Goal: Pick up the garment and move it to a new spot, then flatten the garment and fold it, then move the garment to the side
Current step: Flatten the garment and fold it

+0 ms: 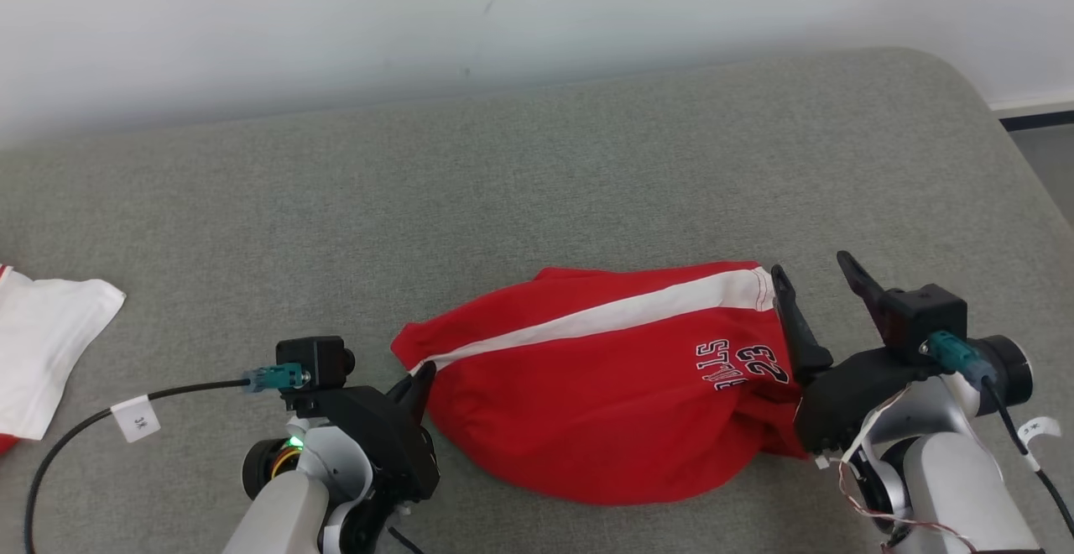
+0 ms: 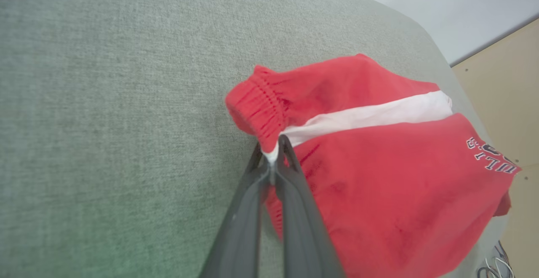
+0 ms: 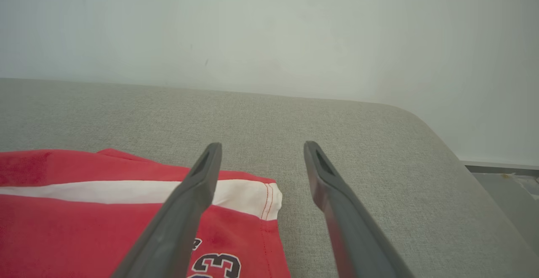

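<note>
Two grippers sit at either end of a red garment (image 1: 604,386), a pair of shorts with a white side stripe and the number 23 printed in dark figures. It lies rumpled on a grey fabric surface (image 1: 537,159) in front of you, toward the near edge and a little right of centre in the head view.

Your left gripper (image 1: 419,382) is at the garment's left end. In the left wrist view its two dark fingers (image 2: 294,193) are pressed together on the gathered elastic waistband, pinching the white stripe at its very edge.

Your right gripper (image 1: 810,269) is at the garment's right end, by the hem, with its fingers spread wide apart. In the right wrist view one finger (image 3: 185,210) lies over the white stripe and the printed number, and the other is over bare grey fabric just beside the hem. You cannot tell whether either finger of the right gripper touches the cloth.

A white cloth (image 1: 46,344) lies well apart at the far left edge of the surface. A pale wall (image 1: 419,17) stands behind.
</note>
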You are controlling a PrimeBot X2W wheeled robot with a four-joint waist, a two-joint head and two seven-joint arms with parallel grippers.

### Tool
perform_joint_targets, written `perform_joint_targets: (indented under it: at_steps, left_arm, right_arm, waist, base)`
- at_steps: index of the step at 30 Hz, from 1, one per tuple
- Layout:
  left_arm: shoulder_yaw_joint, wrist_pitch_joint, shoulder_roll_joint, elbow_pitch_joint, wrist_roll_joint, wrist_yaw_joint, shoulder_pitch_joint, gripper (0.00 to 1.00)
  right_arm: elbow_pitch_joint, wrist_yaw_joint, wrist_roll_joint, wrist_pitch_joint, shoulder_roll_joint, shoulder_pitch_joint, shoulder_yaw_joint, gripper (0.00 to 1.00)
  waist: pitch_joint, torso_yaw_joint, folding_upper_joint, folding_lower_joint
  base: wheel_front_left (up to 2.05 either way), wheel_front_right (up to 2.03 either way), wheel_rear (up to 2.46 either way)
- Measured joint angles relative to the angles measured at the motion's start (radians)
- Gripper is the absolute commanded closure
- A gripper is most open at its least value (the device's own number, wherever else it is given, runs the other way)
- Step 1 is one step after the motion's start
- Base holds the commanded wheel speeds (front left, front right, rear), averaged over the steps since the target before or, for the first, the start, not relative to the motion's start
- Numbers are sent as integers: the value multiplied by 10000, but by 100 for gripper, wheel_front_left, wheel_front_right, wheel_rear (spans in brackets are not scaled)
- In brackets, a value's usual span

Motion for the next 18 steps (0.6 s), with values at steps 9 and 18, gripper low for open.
perform_joint_targets:
  at_steps: [9, 18]
  left_arm:
    - [-320, -105, 349, -784, -59, -2, 78, 100]
    - [-771, 111, 359, -1822, -151, -2, 362, 100]
  right_arm:
    - [654, 0, 209, 2303, -614, -800, -305, 0]
    - [1227, 0, 616, 5800, -1047, -2299, -408, 0]
  waist:
    - [360, 377, 0, -1]
    - [1079, 797, 0, -1]
  base:
    - [0, 0, 0]
    - [0, 0, 0]
